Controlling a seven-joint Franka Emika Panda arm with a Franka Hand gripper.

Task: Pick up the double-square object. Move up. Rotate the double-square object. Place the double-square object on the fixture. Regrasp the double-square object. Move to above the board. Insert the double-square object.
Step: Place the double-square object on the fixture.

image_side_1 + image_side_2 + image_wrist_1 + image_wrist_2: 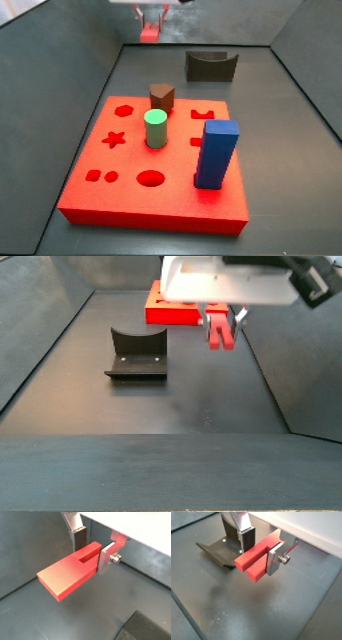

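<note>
Above the dark floor, the gripper (221, 324) is holding the double-square object (219, 332) in the air.
In a side view the fixture (136, 354) is standing on the floor to the left, apart from the object, with the board (170, 311) farther back; the silver fingers (272, 559) are clamping the red block between their pads, which is hanging clear of the floor.

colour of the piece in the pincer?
Red-pink. The piece sits clamped in the raised pincer; clearest in a wrist view.
</note>
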